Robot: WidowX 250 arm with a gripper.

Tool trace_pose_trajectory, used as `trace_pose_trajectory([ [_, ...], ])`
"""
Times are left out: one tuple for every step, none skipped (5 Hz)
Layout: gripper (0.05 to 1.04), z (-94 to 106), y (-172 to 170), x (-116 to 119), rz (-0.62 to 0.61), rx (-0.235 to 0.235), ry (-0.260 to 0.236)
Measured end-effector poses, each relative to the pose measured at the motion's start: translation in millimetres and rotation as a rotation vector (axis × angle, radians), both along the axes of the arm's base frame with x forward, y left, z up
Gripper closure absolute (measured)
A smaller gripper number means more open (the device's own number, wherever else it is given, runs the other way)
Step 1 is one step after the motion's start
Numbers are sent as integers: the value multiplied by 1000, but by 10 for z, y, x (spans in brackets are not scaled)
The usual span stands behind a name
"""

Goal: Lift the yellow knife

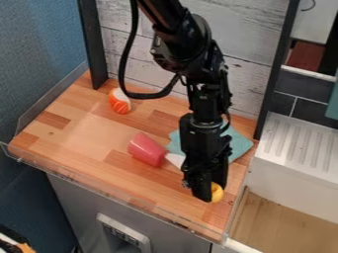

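The pincer (208, 191) hung low over the table (79, 129), near its front right corner in the view. The yellow knife (217, 193), partly hidden, lay right at the pincer's tip, its rounded yellow part showing on the right side. Whether the pincer was clenched on it or released, I could not tell.

Orange toy (119, 102), red cup (147, 149), cloth (240, 144)

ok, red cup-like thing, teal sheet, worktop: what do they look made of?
Red cup-like thing: smooth with a faint sheen, likely plastic. Teal sheet: thin, matte, probably fabric. Worktop: satin wood, going by the staggered strips in differing tones; could be printed laminate.
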State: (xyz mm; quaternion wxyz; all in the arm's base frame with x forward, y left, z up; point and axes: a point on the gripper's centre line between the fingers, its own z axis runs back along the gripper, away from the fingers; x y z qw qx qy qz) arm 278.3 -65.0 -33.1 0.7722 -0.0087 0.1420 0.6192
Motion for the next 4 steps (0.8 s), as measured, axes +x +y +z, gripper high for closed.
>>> trace_pose_trajectory([
  [595, 9, 120, 33, 32, 12, 7],
  [595, 14, 247, 52, 59, 22, 10],
  [595, 16, 443, 52, 116, 38, 23],
  [595, 26, 626, 32, 154, 56, 44],
])
